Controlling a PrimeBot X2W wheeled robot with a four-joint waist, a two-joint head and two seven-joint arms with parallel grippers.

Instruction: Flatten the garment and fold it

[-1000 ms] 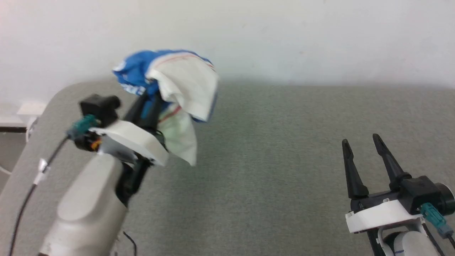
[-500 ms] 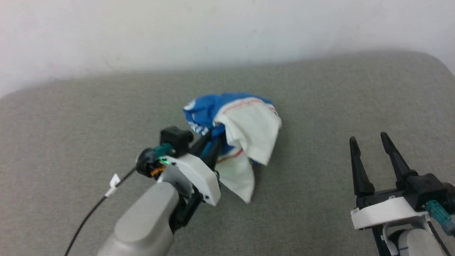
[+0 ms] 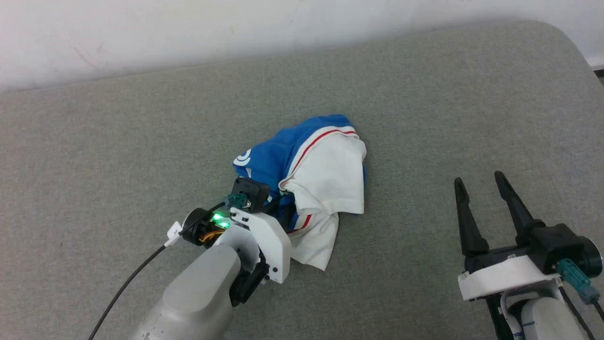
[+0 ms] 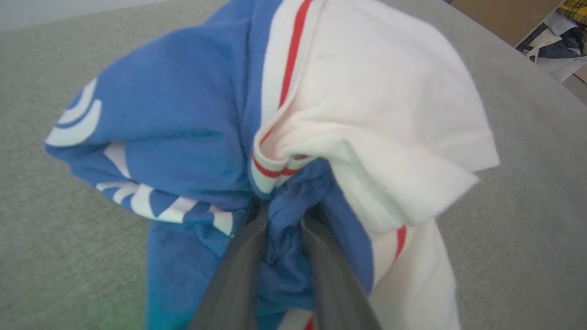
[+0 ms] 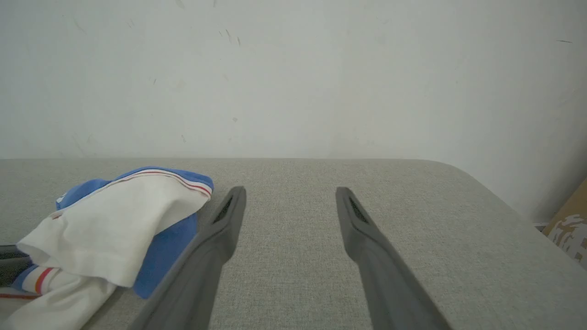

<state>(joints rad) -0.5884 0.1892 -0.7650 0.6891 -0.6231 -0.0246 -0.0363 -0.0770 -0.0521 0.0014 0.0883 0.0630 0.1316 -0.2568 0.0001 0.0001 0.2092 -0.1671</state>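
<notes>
Pale grey forearms [image 3: 198, 293]; white wrist brackets [image 3: 270, 242]; long dark jaws; teal connectors [image 3: 574, 283]; black cable [image 3: 126, 289]; green light [image 3: 217, 218]

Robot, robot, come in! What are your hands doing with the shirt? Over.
Left gripper shut on jersey T-shirt. Shirt bunched, not flat yet. Right gripper open, off to the side. Nothing blocking.

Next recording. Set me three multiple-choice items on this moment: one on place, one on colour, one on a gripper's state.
1. Where is the bunched royal-blue and white jersey T-shirt? A on the grey padded surface B on a chair C on the floor
2. Its sleeve-trim stripe is: A green B red C black
3. The left gripper is: A open B shut on the T-shirt C holding a cup
1 A, grey padding lies under it. 2 B, red lines cross the white. 3 B, it pinches blue cloth.
</notes>
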